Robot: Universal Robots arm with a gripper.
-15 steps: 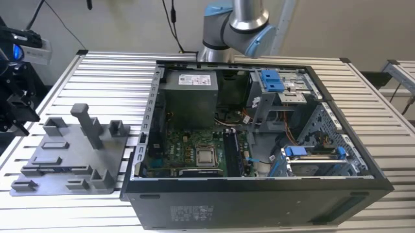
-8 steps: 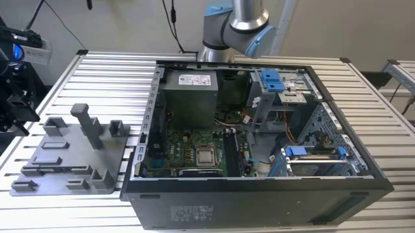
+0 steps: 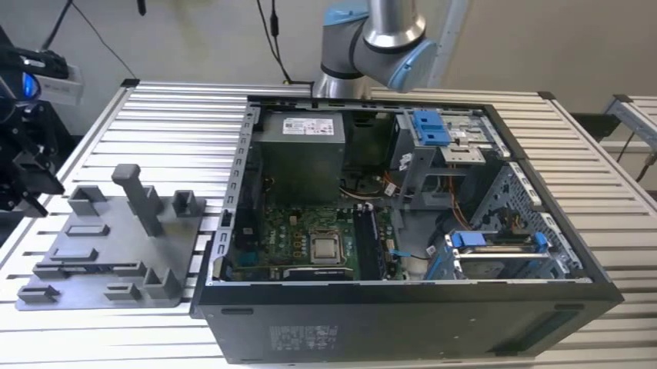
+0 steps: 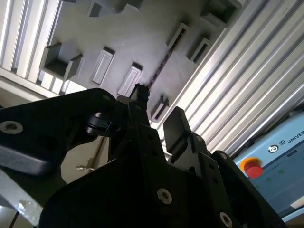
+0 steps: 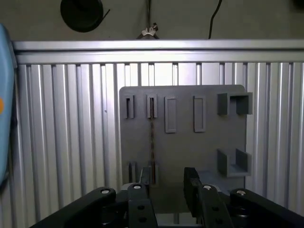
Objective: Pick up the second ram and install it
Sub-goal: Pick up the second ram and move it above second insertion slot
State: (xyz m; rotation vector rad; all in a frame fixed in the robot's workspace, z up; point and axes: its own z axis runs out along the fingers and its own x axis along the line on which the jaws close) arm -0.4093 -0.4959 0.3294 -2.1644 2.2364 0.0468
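The second ram point(image 5: 152, 137) stands on edge in a slot of the grey fixture plate point(image 5: 190, 142), showing as a thin dark strip. In the second wrist view the ram point(image 4: 161, 61) runs across the plate point(image 4: 133, 33) just beyond the fingertips. My gripper point(image 5: 166, 183) hovers above the plate's near edge, open, with nothing between its black fingers point(image 5: 191, 178). The ram lies slightly to one side of the gap. In the exterior view the plate point(image 3: 113, 246) lies at the left, a bluish ram point(image 3: 92, 268) shows in its second slot from the front, and the gripper's black body point(image 3: 29, 184) hangs at the left edge.
An open computer case point(image 3: 411, 307) fills the exterior view's middle and right, with the motherboard point(image 3: 308, 231) and blue drive latches point(image 3: 431, 127) inside. Upright posts point(image 3: 138, 196) rise from the plate. The table is ribbed aluminium point(image 5: 61, 142), its edge close behind the plate.
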